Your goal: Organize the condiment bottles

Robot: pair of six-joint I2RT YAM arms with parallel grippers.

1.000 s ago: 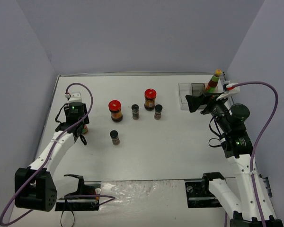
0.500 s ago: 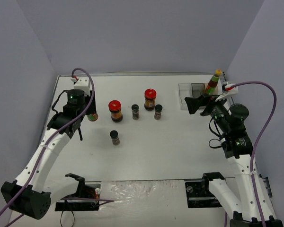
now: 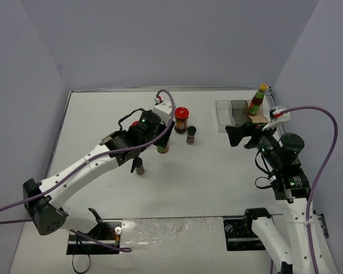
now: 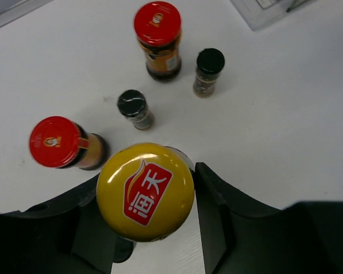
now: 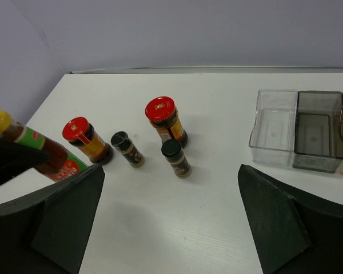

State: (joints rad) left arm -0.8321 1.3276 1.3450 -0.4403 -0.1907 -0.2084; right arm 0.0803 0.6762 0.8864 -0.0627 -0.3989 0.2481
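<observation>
My left gripper is shut on a slim yellow-capped sauce bottle, held upright above the table among the standing condiment bottles. Below it in the left wrist view stand two red-lidded jars and two black-capped jars. A third black-capped jar stands just below the left arm in the top view. Another yellow-capped bottle stands in the tray's right compartment. My right gripper hangs open in front of the tray, with nothing between its fingers.
The three-compartment tray sits at the back right near the wall; its clear and grey compartments hold nothing. The left arm hides one red-lidded jar and one black-capped jar in the top view. Walls close the table at left, back and right.
The left arm has swung from the far left edge to the table's middle, carrying the yellow-capped bottle. The right gripper has drawn back slightly from the tray.
</observation>
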